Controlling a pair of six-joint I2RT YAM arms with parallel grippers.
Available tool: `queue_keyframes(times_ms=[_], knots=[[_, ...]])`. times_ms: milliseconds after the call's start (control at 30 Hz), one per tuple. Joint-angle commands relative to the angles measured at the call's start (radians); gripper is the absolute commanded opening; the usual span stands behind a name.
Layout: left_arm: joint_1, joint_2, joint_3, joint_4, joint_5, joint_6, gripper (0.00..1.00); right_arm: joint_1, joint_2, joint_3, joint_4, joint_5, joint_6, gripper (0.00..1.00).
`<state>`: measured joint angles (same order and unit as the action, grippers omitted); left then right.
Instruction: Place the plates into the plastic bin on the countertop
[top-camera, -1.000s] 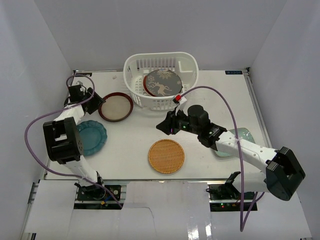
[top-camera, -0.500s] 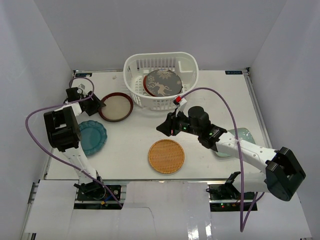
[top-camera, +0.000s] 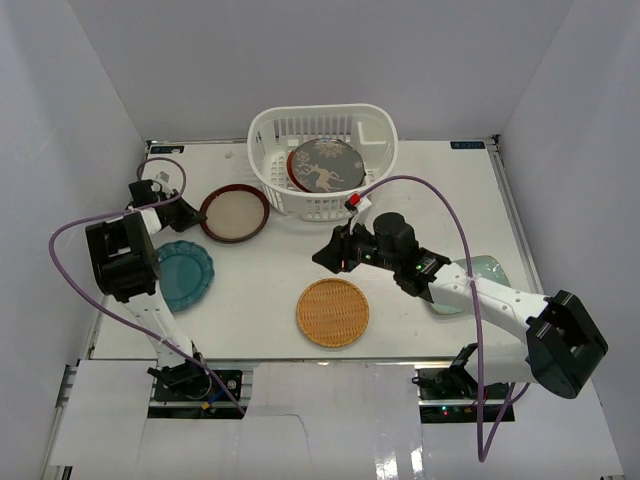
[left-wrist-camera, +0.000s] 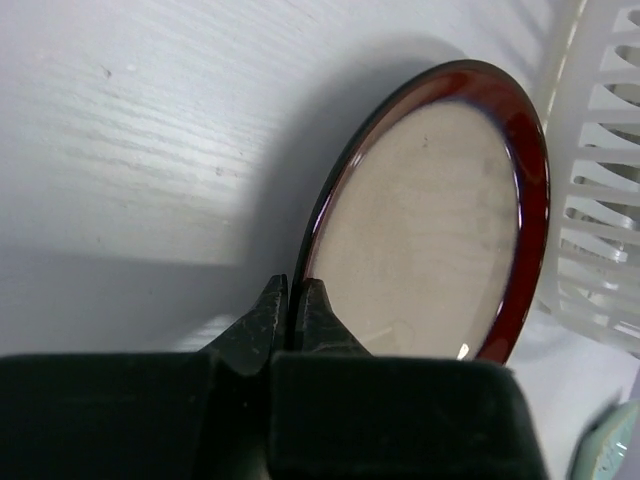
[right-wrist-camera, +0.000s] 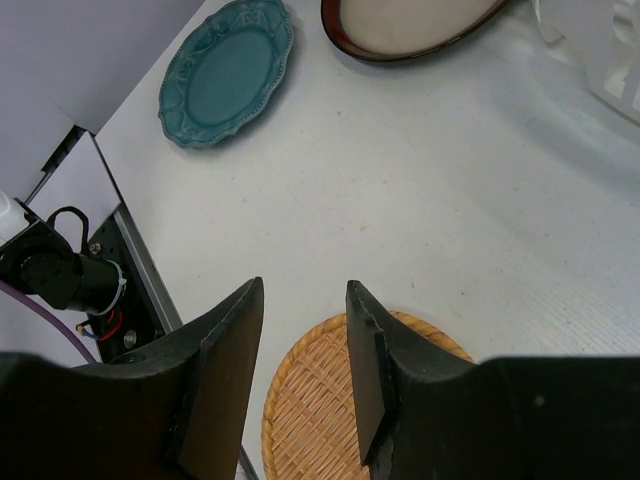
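The white plastic bin (top-camera: 322, 206) stands at the back of the countertop (top-camera: 265, 275) with the grey deer plate (top-camera: 327, 165) leaning inside over a red one (top-camera: 295, 166). Left of it lies the maroon-rimmed cream plate (top-camera: 233, 213) (left-wrist-camera: 430, 220); my left gripper (top-camera: 196, 214) (left-wrist-camera: 295, 292) is shut on its near rim. The teal scalloped plate (top-camera: 182, 274) (right-wrist-camera: 228, 70) lies front left. My right gripper (top-camera: 322, 254) (right-wrist-camera: 305, 287) hovers open above the far edge of the tan woven plate (top-camera: 333, 312) (right-wrist-camera: 330, 410), holding nothing. The right arm partly covers a pale mint plate (top-camera: 478, 272).
Pale grey walls close in the tabletop on three sides. Purple cables loop from both arms. The bin's slotted wall (left-wrist-camera: 605, 200) stands just right of the maroon plate. A metal edge strip and electronics (right-wrist-camera: 70, 275) lie beyond the table's front edge.
My left gripper has closed on the maroon plate's rim after moving down. The right arm has barely moved.
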<state>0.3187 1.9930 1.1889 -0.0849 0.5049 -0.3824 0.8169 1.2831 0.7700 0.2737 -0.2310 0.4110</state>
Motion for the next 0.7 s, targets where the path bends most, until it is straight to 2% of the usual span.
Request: queue_keyframes(times_ms=[0,100,300,333,467,567,667], knots=[[0.003,-0.043,-0.049,-0.001,-0.043,-0.021,0.00,0.004,-0.010,0.012,0.044,0.004,-0.008,0.45],[0.032,-0.115,-0.077,0.031,-0.004,-0.068,0.00,0.004,-0.024,0.012,0.038,0.007,-0.006,0.45],[0.072,-0.333,-0.144,0.197,0.101,-0.297,0.00,0.004,-0.106,-0.026,0.016,0.068,0.002,0.48],[0.072,-0.361,-0.147,0.211,0.106,-0.326,0.00,0.004,-0.125,-0.037,0.018,0.077,0.008,0.51],[0.072,-0.520,-0.166,0.238,0.011,-0.449,0.00,0.005,-0.228,-0.052,-0.034,0.136,0.005,0.54],[0.074,-0.621,-0.161,0.232,-0.040,-0.481,0.00,0.004,-0.292,-0.069,-0.074,0.183,-0.001,0.54],[0.068,-0.698,-0.147,0.253,-0.033,-0.527,0.00,0.004,-0.355,-0.093,-0.096,0.225,-0.005,0.54]])
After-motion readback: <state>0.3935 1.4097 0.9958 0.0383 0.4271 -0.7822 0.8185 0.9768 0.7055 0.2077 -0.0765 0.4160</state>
